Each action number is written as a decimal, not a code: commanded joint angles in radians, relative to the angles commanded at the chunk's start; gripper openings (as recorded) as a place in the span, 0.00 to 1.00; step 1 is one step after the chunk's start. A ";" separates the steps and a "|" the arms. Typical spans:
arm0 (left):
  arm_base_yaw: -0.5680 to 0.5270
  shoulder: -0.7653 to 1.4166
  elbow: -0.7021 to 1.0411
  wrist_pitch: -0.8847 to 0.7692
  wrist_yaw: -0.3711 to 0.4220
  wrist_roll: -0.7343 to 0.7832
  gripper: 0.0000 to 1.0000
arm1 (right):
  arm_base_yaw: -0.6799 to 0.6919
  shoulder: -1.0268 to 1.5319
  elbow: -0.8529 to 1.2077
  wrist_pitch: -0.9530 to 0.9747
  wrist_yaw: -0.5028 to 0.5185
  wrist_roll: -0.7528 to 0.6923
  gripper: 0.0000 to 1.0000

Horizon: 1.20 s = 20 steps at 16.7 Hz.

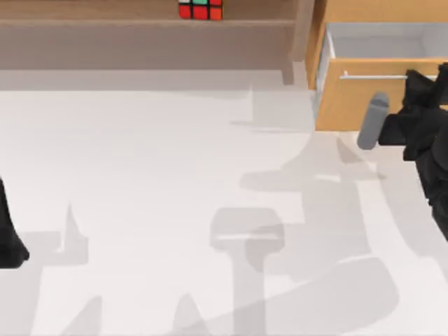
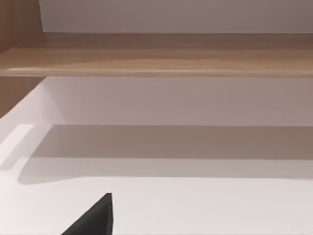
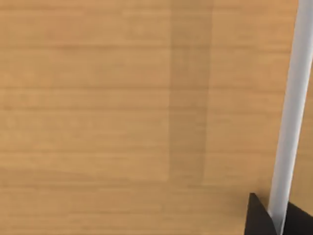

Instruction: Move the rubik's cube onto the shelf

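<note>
Nearest the viewer, the white table (image 1: 140,210) lies bare but for soft grey shadows of the two arms. At its left edge in the top view, the left arm (image 1: 8,234) of the AgileX pair sits parked, just a dark shape low on that side. In its wrist view, one black fingertip of the left gripper (image 2: 95,218) pokes in over the table; I cannot tell from this whether its fingers are spread or closed.

Farther back on the right, the right arm (image 1: 427,140) reaches toward the orange-brown drawer cabinet (image 1: 336,105). The drawer is pulled out, its pale grey inside (image 1: 381,40) open to the top view, and the metal bar handle (image 1: 371,76) runs across its wooden front. The right gripper (image 3: 279,220) is at that handle: in the right wrist view the pale bar (image 3: 291,117) passes between two dark fingertips (image 3: 257,218) and looks clasped by them, with the wood-grain drawer front (image 3: 122,107) close behind.

At the far edge of the table stands the shelf (image 1: 105,14), a long light-brown board with a grey recess (image 1: 140,45) under it and an upright post (image 1: 302,31) at its right end. The rubik's cube (image 1: 200,9) rests on the shelf board, toward the middle, well apart from both grippers, its red, green and orange stickers facing out.
</note>
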 joint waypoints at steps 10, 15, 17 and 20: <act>0.000 0.000 0.000 0.000 0.000 0.000 1.00 | -0.020 0.045 0.125 -0.079 -0.021 0.004 0.00; 0.000 0.000 0.000 0.000 0.000 0.000 1.00 | -0.030 0.074 0.192 -0.111 -0.026 0.000 0.00; 0.000 0.000 0.000 0.000 0.000 0.000 1.00 | -0.035 0.099 0.243 -0.141 -0.033 -0.001 0.00; 0.000 0.000 0.000 0.000 0.000 0.000 1.00 | -0.044 0.137 0.329 -0.189 -0.043 -0.003 0.00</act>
